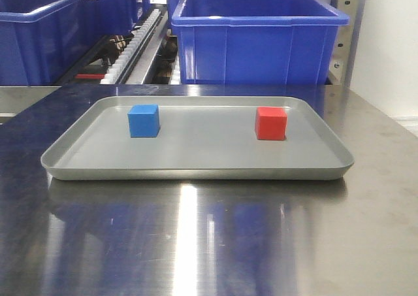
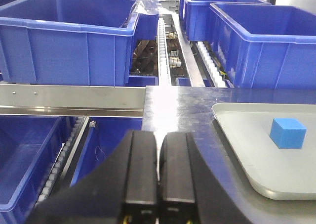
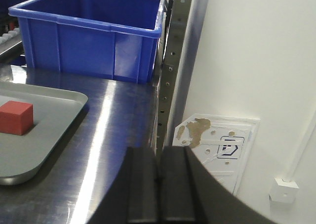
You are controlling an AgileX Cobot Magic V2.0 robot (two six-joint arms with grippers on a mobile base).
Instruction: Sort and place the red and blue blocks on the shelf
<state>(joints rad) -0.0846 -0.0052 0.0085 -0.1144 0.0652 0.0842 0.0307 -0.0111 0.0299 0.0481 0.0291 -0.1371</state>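
Observation:
A blue block (image 1: 144, 120) sits on the left part of a shallow grey tray (image 1: 196, 172), and a red block (image 1: 271, 123) on its right part. The left wrist view shows the blue block (image 2: 288, 132) off to the right of my left gripper (image 2: 158, 142), which is shut and empty over the table's left edge. My right gripper (image 3: 159, 157) is shut and empty at the table's right edge, with the red block (image 3: 16, 117) to its left. The shelf (image 2: 74, 99) shows as a steel ledge with roller tracks behind the table.
Large blue crates (image 1: 258, 38) stand on the rack behind the tray; another crate (image 2: 66, 41) is at the left. A steel upright (image 3: 170, 61) and a white wall (image 3: 256, 51) flank the table's right edge. A roller lane (image 2: 163, 46) runs between the crates.

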